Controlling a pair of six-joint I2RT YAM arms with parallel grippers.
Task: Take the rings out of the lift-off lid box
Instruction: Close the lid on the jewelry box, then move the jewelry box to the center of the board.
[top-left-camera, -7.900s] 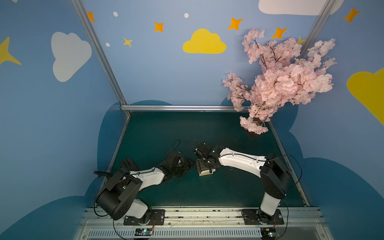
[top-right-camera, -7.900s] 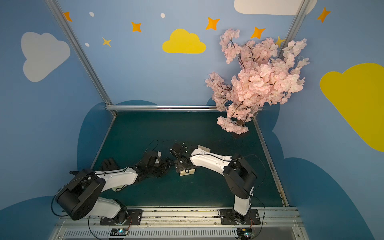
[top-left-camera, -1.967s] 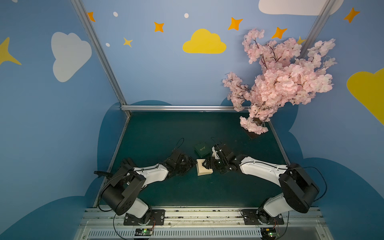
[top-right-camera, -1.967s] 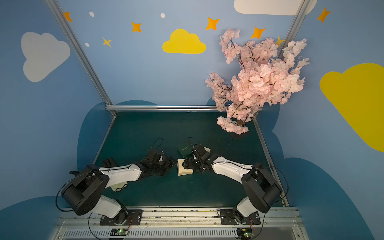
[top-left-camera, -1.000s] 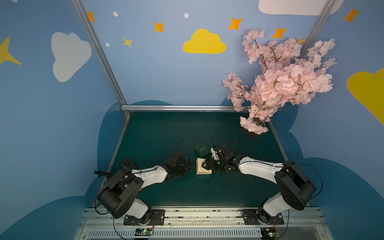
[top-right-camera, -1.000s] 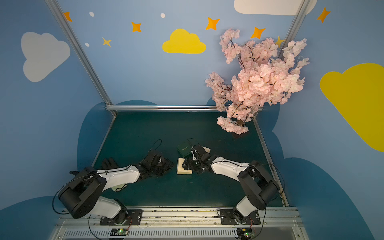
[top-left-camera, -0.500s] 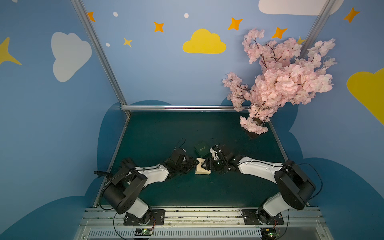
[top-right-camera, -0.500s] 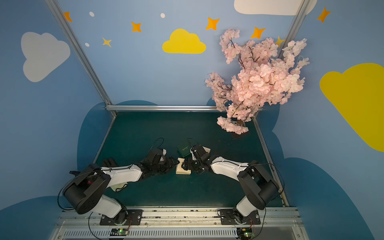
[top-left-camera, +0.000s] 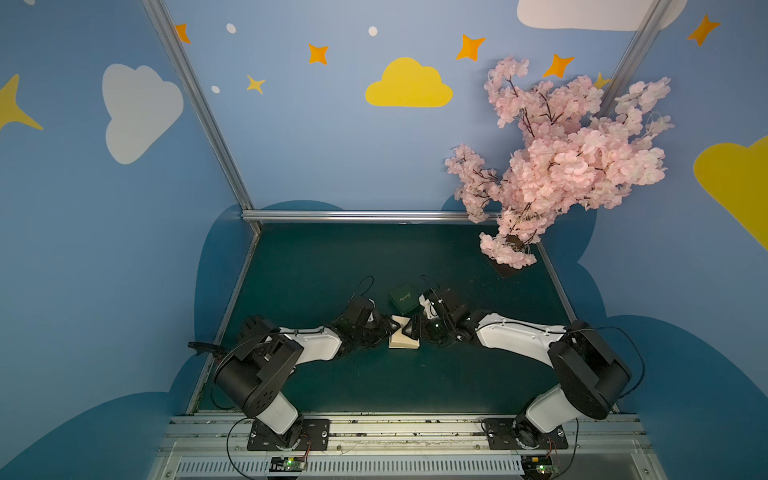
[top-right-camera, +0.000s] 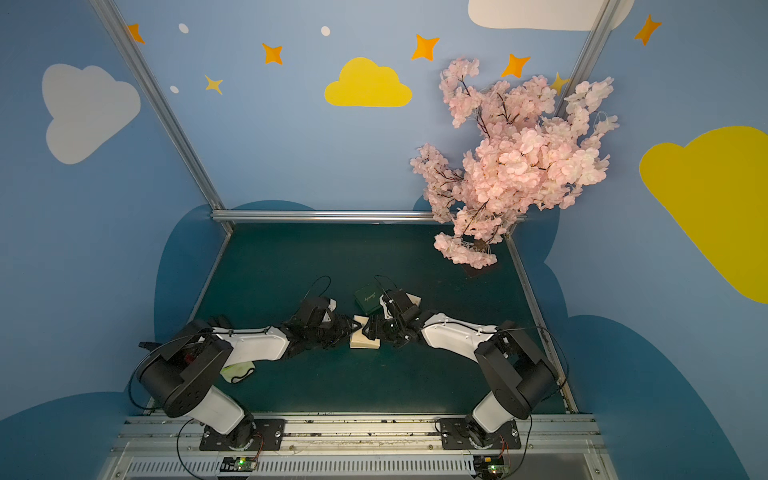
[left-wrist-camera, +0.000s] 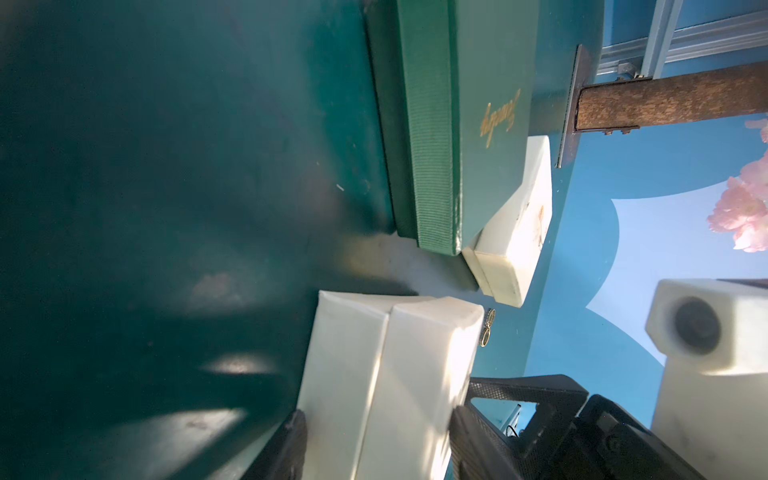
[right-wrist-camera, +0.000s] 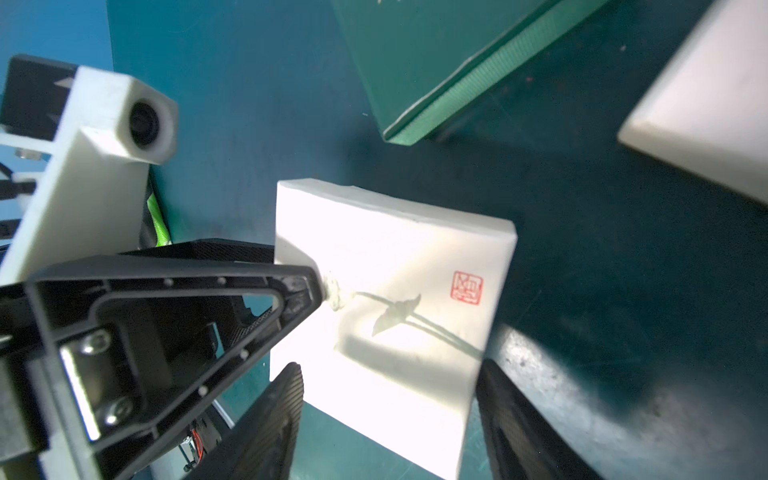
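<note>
The cream lift-off lid box (top-left-camera: 402, 338) (top-right-camera: 365, 340), its lid painted with a leaf and a red stamp (right-wrist-camera: 467, 286), sits mid-table between both arms. My left gripper (top-left-camera: 387, 331) (left-wrist-camera: 376, 440) is shut on it, one finger on the lid and one on the table side. My right gripper (top-left-camera: 414, 330) (right-wrist-camera: 390, 419) is open, its fingers straddling the box's near corner. Two tiny metal loops that look like rings (left-wrist-camera: 486, 328) stand just past the lid's top edge. What they rest on I cannot tell. The box's inside is hidden.
A green box with gold script (top-left-camera: 404, 298) (left-wrist-camera: 478, 104) lies just behind, with a second white box (top-right-camera: 413, 298) (left-wrist-camera: 515, 232) beside it. A pink blossom tree (top-left-camera: 561, 166) stands at the back right corner. A pale cloth (top-right-camera: 237, 370) lies under my left arm.
My left gripper has slid right to the cream box and taken hold of it. The right gripper has stayed at the box's other side.
</note>
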